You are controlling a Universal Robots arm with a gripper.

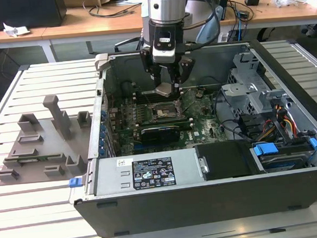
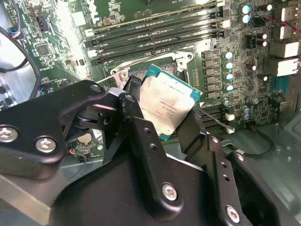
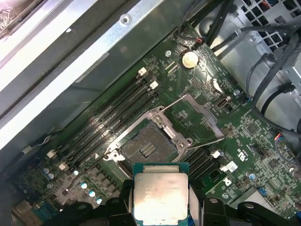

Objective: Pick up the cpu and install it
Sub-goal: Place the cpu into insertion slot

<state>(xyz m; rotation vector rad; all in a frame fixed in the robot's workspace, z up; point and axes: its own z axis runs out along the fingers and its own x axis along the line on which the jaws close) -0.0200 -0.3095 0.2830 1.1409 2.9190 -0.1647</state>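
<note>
The open case [image 1: 208,202] lay on the slatted table [image 1: 45,214], with the grey tray [image 1: 40,143] at its nine o'clock in the exterior view. Inside, the motherboard [image 1: 202,124] filled the case floor from the centre toward ten o'clock. The gripper [image 1: 167,87] hung over the board, near twelve o'clock of the case. The socket [image 3: 148,146] sat bare, its load plate [image 3: 195,115] swung open beside it. In the exterior view the socket lay just at six o'clock of the gripper. The cpu [image 2: 167,107] was in the gripper, its metal top showing in both wrist views, and the fingers [image 2: 141,136] were clenched on two opposite edges of it. It looked to be held just above the board and clear of the socket, not yet seated. The chip was probably light, thin and stiff. Its smooth metal lid was likely slick, and its underside contacts would be easy to harm, as would the socket's own contacts. The thin rim on opposite sides seemed the right place to hold it, gently and kept level, and that was where the fingers sat.
</note>
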